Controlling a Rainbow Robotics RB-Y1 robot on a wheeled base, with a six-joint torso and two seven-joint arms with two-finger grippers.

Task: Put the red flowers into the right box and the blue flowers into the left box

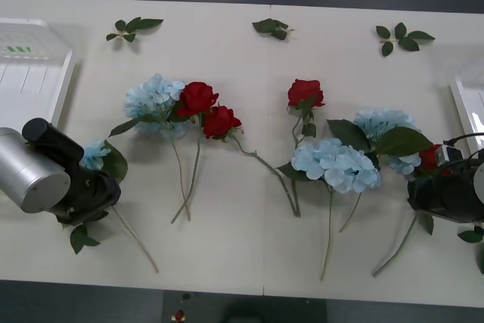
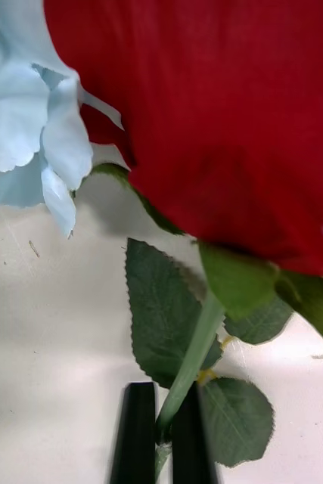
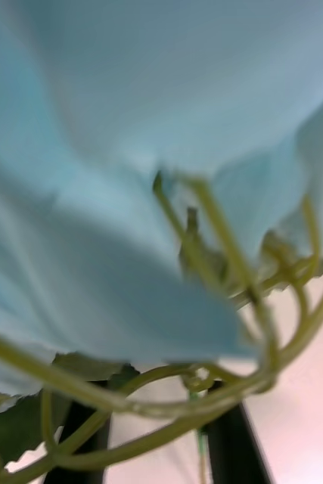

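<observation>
Presently, a white table (image 1: 242,262) is catalogued with scattered artificial flowers.

Right gripper (image 2: 161,431): in the right wrist view its two black fingers (image 2: 136,431) are clenched on the green stem of a red rose (image 2: 229,128), the bloom lying just beyond the fingertips, beside pale blue petals. In the front view this rose (image 1: 429,158) is seen at the right edge of the frame, mostly covered by the right arm.

Left gripper (image 3: 157,446): black fingers (image 3: 233,446) are seen apart on either side of thin green stems, with a blue flower cluster (image 3: 153,151) directly above them; whether the stems are gripped cannot be told. In the front view this cluster (image 1: 94,155) is seen at the left of the frame, at the tip of the left arm.

Red flowers: two roses (image 1: 208,110) are laid together left of centre; a third (image 1: 305,93) is placed right of centre.

Blue flowers: one cluster (image 1: 153,100) is found touching the paired roses; two more (image 1: 336,164) are grouped at centre right.

Left box (image 1: 57,88): placed at the upper left edge.

Right box (image 1: 463,107): a sliver at the right edge.

Leaf sprigs (image 1: 272,28): three are laid along the upper part of the frame.
</observation>
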